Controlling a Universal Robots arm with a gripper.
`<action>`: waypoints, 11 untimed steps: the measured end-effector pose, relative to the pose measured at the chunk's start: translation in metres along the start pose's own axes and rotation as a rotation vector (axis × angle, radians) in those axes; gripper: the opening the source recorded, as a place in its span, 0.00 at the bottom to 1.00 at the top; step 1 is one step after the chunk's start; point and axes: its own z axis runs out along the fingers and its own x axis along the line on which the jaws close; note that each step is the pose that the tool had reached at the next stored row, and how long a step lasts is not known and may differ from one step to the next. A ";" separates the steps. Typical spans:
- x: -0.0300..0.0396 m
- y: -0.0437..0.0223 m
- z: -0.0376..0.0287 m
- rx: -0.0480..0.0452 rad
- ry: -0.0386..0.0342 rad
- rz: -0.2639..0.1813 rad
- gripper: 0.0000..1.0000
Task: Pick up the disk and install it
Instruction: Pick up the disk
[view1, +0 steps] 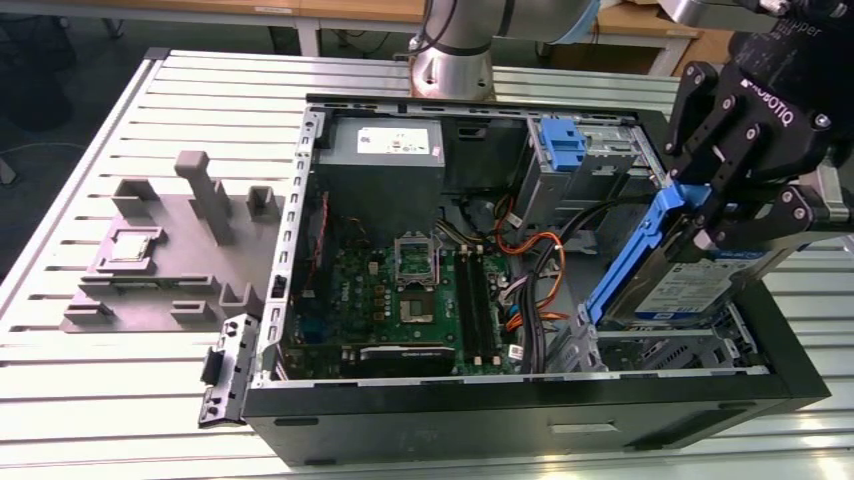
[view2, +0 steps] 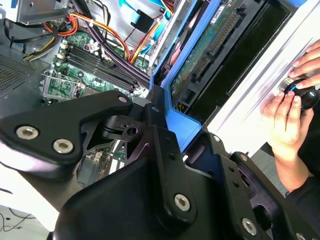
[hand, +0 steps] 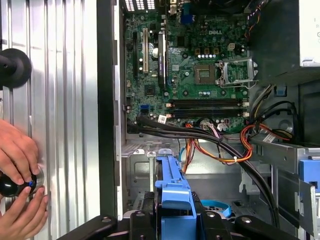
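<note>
The gripper hangs over the open computer case, at the case's drive-bay end on the exterior view's right. Its fingers are clamped onto the disk, pressing on the blue carrier that frames it. The disk is tilted, label side showing, its lower end dipping inside the case beside the metal drive cage; whether it touches the cage cannot be told. In both wrist views the disk's blue carrier sits between the black fingers, with the case's motherboard and orange cables beyond. A bare blue bracket stands at the case's far end, next to the grey metal box. Just outside the case wall, a person's hands rest on a black knob on the slatted table
</note>
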 end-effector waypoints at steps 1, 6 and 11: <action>0.0000 0.0000 0.0000 -0.0001 0.0000 0.000 0.37; 0.0000 0.0000 0.0019 -0.0002 0.0000 0.000 0.37; -0.0001 0.0000 0.0056 -0.0005 -0.0001 0.000 0.37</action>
